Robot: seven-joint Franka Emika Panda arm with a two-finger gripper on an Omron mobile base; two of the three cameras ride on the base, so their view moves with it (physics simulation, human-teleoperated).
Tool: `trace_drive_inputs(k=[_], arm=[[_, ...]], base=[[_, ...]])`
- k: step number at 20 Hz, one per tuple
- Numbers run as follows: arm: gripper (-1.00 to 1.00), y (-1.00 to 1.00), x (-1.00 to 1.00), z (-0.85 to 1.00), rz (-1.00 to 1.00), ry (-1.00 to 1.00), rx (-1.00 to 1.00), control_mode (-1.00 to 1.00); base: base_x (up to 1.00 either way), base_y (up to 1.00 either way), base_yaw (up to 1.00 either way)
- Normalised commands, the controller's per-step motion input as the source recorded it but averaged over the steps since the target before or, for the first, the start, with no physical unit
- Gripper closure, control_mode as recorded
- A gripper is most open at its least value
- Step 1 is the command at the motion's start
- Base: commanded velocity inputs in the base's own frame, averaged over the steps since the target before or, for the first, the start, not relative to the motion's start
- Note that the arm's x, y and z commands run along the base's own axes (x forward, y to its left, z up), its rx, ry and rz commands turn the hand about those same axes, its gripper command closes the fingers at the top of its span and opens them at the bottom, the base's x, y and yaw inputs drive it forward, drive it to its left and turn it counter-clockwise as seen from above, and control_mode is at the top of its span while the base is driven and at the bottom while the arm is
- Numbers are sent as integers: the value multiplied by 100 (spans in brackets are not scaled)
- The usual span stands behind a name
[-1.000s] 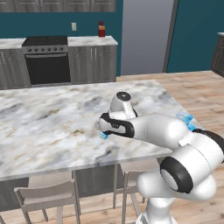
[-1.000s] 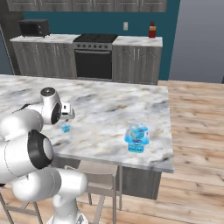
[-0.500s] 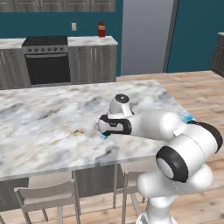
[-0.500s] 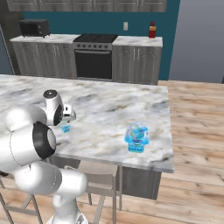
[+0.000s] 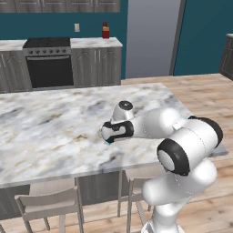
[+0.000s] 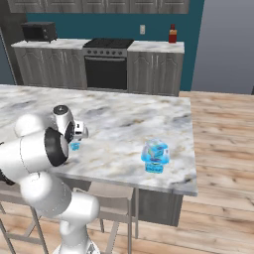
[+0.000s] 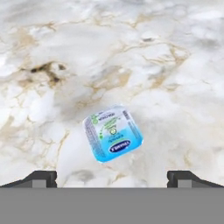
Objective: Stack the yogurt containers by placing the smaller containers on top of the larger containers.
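Tool (image 7: 112, 177) wide open above the small cup (image 7: 113, 133), touching nothing.

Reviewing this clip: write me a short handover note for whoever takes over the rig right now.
Gripper: open and empty, fingertips spread wide, pointing down at the marble island counter above the small yogurt cup.
Small yogurt cup: sits on the counter under the hand, lid up, between the line of the fingertips but not touched.
Large yogurt tub: stands by itself near the counter's right front edge in the right base view, well apart from the cup.
Done: the approach over the small cup.
Left: lower, close on the cup, lift, carry it to the tub, set it on the tub's lid, release.
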Motion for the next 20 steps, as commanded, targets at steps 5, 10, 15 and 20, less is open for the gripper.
trace_drive_inputs(k=[5, 10, 15, 20], arm=[[-100, 1, 20, -17, 0, 0, 0, -100], [-100, 13, 26, -12, 0, 0, 0, -100], [-100, 18, 23, -13, 0, 0, 0, -100], [-100, 18, 17, -17, 0, 0, 0, -100]], base=[[0, 0, 0], [0, 0, 0], [0, 0, 0], [0, 0, 0]])
